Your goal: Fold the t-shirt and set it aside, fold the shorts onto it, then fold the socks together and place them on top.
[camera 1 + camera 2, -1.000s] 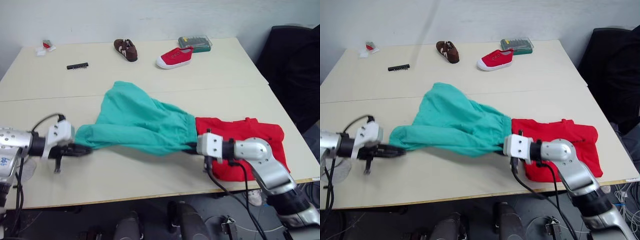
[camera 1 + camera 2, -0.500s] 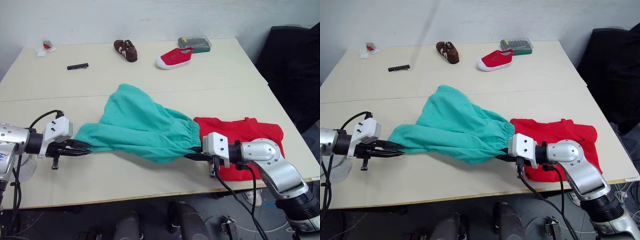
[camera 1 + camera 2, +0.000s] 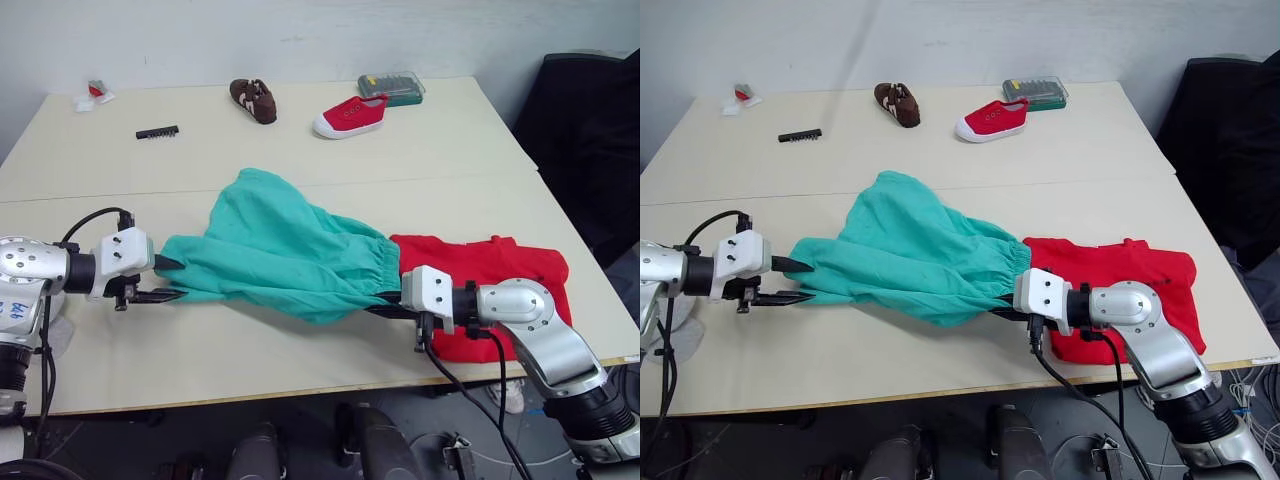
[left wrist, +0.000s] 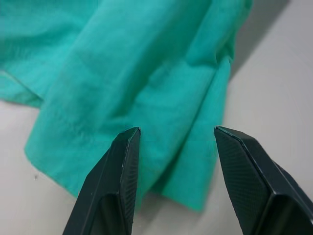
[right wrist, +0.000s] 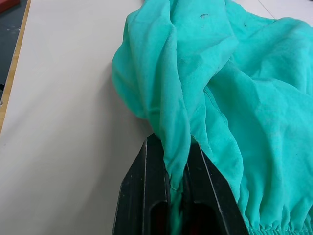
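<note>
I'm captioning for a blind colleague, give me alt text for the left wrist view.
Two open black fingers of the left gripper point at the rumpled edge of the teal shorts, which lie on a pale table.

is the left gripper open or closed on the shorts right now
Open. The left gripper has its two fingers spread apart with the hem of the teal shorts lying loose between them, not pinched.
</note>
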Tool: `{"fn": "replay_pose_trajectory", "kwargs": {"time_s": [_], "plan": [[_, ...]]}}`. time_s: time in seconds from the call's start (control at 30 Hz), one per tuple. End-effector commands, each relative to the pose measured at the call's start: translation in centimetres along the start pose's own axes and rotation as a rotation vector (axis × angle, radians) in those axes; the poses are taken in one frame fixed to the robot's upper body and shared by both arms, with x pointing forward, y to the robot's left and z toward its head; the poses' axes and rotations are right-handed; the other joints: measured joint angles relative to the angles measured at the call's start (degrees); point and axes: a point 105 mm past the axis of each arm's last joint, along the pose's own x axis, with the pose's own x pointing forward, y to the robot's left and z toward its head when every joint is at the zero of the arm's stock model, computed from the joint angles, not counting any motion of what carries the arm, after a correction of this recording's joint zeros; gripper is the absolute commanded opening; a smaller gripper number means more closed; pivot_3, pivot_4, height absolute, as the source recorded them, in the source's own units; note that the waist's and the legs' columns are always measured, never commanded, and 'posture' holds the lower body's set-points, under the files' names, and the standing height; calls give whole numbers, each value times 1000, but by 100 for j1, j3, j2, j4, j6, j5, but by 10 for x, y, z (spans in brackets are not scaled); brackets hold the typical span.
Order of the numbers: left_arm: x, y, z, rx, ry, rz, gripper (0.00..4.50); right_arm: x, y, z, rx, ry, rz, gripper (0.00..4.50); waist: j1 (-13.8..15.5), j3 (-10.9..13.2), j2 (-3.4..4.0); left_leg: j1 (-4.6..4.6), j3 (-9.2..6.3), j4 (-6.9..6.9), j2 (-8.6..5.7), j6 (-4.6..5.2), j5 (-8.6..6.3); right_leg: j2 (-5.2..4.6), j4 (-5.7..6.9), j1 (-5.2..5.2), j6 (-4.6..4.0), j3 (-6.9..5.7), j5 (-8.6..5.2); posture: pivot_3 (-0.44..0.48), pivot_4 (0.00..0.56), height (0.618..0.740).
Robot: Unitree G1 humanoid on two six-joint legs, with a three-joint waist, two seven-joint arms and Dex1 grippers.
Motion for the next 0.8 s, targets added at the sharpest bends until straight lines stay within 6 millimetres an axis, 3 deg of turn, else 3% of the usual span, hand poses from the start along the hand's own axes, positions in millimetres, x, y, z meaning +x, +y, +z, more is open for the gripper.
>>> {"fn": "replay_pose_trajectory", "kwargs": {"time_s": [0.03, 0.3, 0.5, 0.6, 0.8], "plan": [[-3, 8, 3, 61, 4, 33, 2528, 1, 0, 7, -20, -29, -5, 0, 0, 0, 0, 1, 0, 0, 0, 0, 0, 0, 1, 0, 0, 0, 0, 0, 150, 740], [12, 0, -3, 95, 42, -61, 2528, 3, -1, 7, -22, -31, -8, 0, 2, 0, -1, 0, 1, 0, -1, 0, 0, 0, 1, 1, 0, -2, 0, 0, 150, 740], [16, 10, -7, 130, 72, -25, 2528, 4, -1, 7, -19, -31, -17, 0, 5, -1, -1, 1, 1, 1, -2, 0, 0, -1, 3, 1, 0, -2, 0, 0, 150, 740], [14, 13, -5, 127, 56, -12, 1919, 4, 0, 7, -16, -32, -18, 0, -2, -1, -1, 1, 1, 1, -2, 0, 0, -1, 3, 0, 0, -4, 0, 0, 150, 740], [11, 12, -7, 114, 57, -30, 65, 4, -1, 6, -17, -30, -25, 0, 2, -1, -1, 0, 1, 1, -1, 0, 0, -1, 3, 1, 0, -5, 0, 0, 150, 740]]}}
